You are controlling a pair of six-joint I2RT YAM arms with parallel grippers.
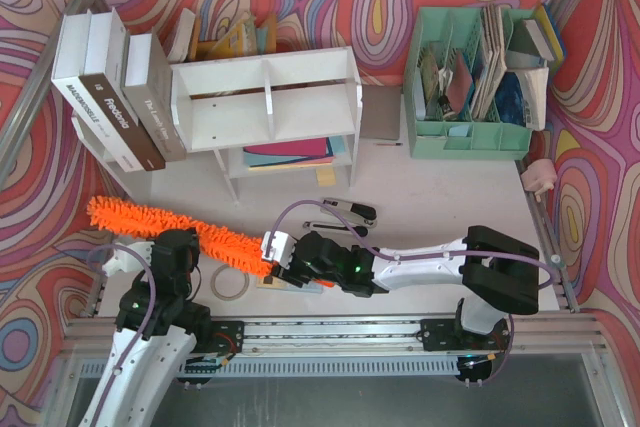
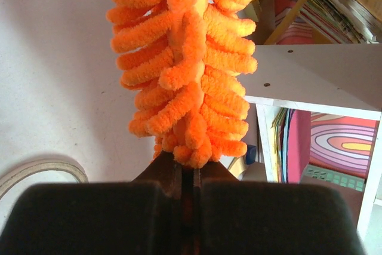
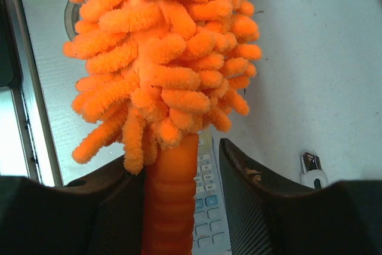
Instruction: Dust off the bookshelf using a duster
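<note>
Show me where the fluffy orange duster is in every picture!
Top external: the duster lies slantwise, from the lower left to the middle.
Left wrist: the duster fills the top middle, pointing up.
Right wrist: the duster fills the upper middle.
Shared landmark: the white bookshelf is at the upper middle from above and on the right in the left wrist view. The right wrist view does not clearly show it.

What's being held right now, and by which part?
The left gripper pinches the duster by its fluffy head; the right gripper straddles the handle, not yet clamped.
</note>
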